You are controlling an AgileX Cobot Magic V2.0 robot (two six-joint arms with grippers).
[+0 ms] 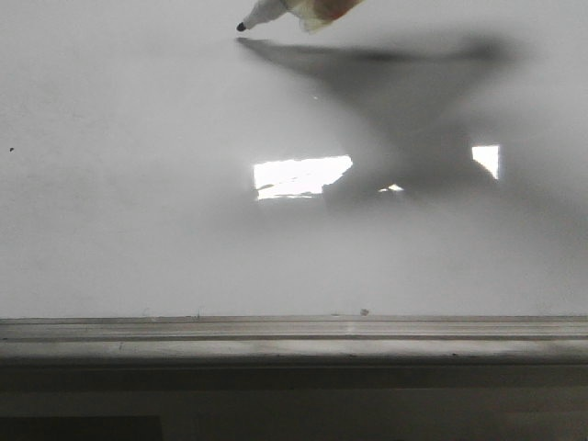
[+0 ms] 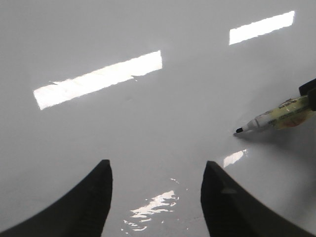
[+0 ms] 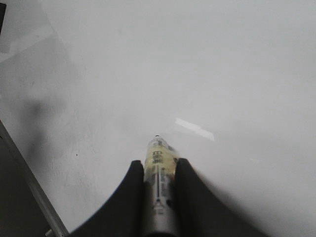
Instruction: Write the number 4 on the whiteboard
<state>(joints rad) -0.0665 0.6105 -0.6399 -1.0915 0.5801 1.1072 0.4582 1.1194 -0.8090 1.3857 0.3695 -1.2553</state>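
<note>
The whiteboard (image 1: 138, 202) is glossy white-grey with a bright rectangular reflection and a grey ledge (image 1: 294, 340) along its near edge. No number 4 shows on it in any view. My right gripper (image 3: 159, 165) is shut on a marker (image 3: 159, 173) with a yellowish label and a black tip. In the front view the marker (image 1: 276, 11) enters from the top, its tip at or just above the board. It also shows in the left wrist view (image 2: 276, 117). My left gripper (image 2: 155, 170) is open and empty over bare board.
A dark shadow of the right arm (image 1: 404, 101) falls across the board's upper right. A tiny dark speck (image 1: 11, 149) sits at the far left. The board's metal edge (image 3: 29, 187) shows in the right wrist view.
</note>
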